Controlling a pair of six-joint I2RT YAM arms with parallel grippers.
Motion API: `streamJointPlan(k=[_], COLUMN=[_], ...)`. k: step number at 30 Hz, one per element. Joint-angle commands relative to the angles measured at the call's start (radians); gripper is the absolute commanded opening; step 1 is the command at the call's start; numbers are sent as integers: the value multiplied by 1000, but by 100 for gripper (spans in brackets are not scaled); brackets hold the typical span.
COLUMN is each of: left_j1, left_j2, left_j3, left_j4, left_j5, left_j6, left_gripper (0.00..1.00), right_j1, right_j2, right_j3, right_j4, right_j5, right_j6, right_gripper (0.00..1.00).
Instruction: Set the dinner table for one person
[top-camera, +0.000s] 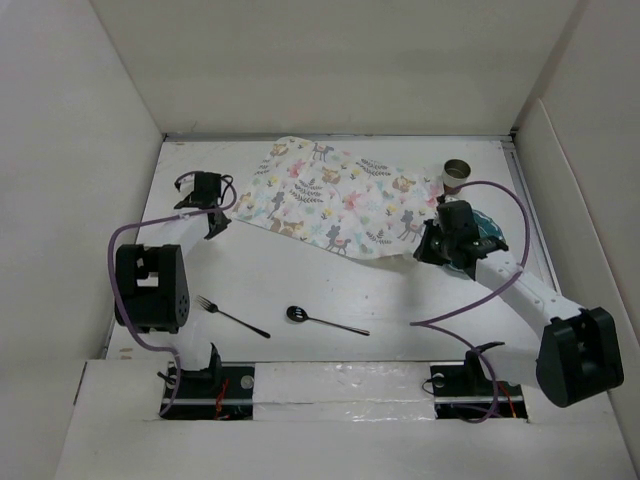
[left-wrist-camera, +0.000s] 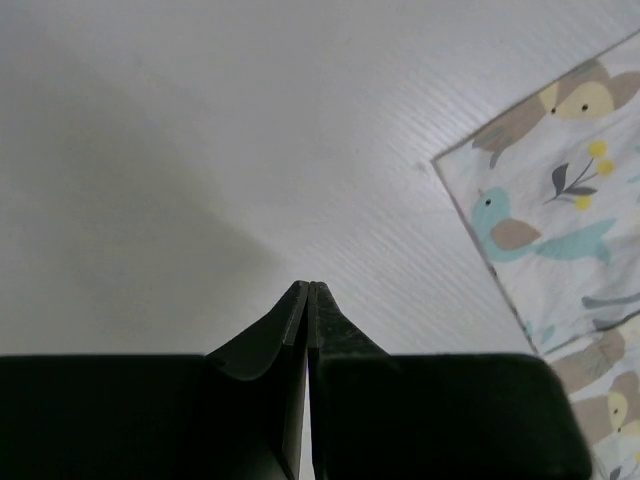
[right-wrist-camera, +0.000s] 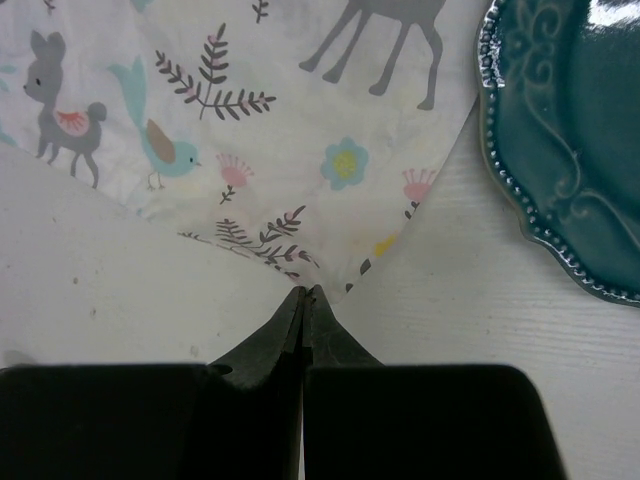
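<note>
The dinner table (top-camera: 400, 300) is a plain white surface with white walls around it. A mat printed with pastel animals (top-camera: 335, 200) lies slanted across its far middle. My right gripper (top-camera: 430, 250) is shut on the mat's near right corner. In the right wrist view the cloth (right-wrist-camera: 300, 150) gathers into the closed tips of that gripper (right-wrist-camera: 308, 292). My left gripper (top-camera: 216, 226) hangs just left of the mat, shut with nothing in it. Seen from the left wrist, the gripper tips (left-wrist-camera: 308, 287) hover over bare table, apart from the mat's edge (left-wrist-camera: 560, 220).
A teal plate (top-camera: 490, 232) (right-wrist-camera: 570, 140) lies right of the mat, partly hidden under my right arm. A small cup (top-camera: 457, 175) stands behind it. A black fork (top-camera: 232, 316) and a black spoon (top-camera: 325, 320) lie near the front edge.
</note>
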Motion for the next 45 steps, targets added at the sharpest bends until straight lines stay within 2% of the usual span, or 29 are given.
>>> streamJointPlan(k=[1, 2, 3, 4, 5, 6, 9, 11, 16, 22, 25, 26, 27, 32, 37, 45], left_j1=[-1, -1, -1, -1, -29, -41, -52, -52, -61, -61, -61, -61, -61, -52, 8, 8], left_j2=[-69, -59, -43, -10, 6, 26, 115, 190, 349, 419, 435, 440, 443, 399, 258, 71], left_j3=[-39, -27, -6, 39, 62, 86, 189, 274, 427, 441, 426, 423, 418, 323, 155, 7], left_j4=[44, 45, 41, 39, 41, 41, 24, -19, -100, -130, -136, -140, -142, -128, -85, -94], left_j5=[81, 127, 142, 155, 156, 146, 155, 94, 38, -2, -17, -22, -28, -49, -39, -17], left_j6=[-10, -11, -17, -22, -20, -14, 4, 13, 81, 112, 121, 124, 125, 132, 125, 96], left_gripper=[0, 4, 20, 25, 28, 35, 50, 50, 48, 40, 27, 6, 0, 0, 0, 0], right_j1=[3, 3, 3, 3, 3, 3, 3, 12, 12, 21, 21, 21, 21, -5, -5, -5], right_j2=[44, 45, 45, 36, 33, 29, 19, 7, -4, -10, -11, -11, -11, -7, 12, 120], right_j3=[33, 38, 41, 41, 40, 41, 35, 24, 13, 10, 7, 7, 9, 26, 35, 78], right_j4=[23, 23, 26, 26, 28, 26, 26, 26, 26, 31, 37, 35, 32, 11, 28, 28], right_j5=[-17, -28, -29, -31, -31, -34, -52, -54, -62, -65, -57, -49, -42, -5, -19, -26], right_j6=[2, 2, 4, 4, 4, -1, -10, -10, -9, 4, 7, 5, 4, 1, 16, 28], right_gripper=[0, 0, 0, 0, 0, 0, 0, 0, 0, 0, 0, 0, 0, 0, 0, 0])
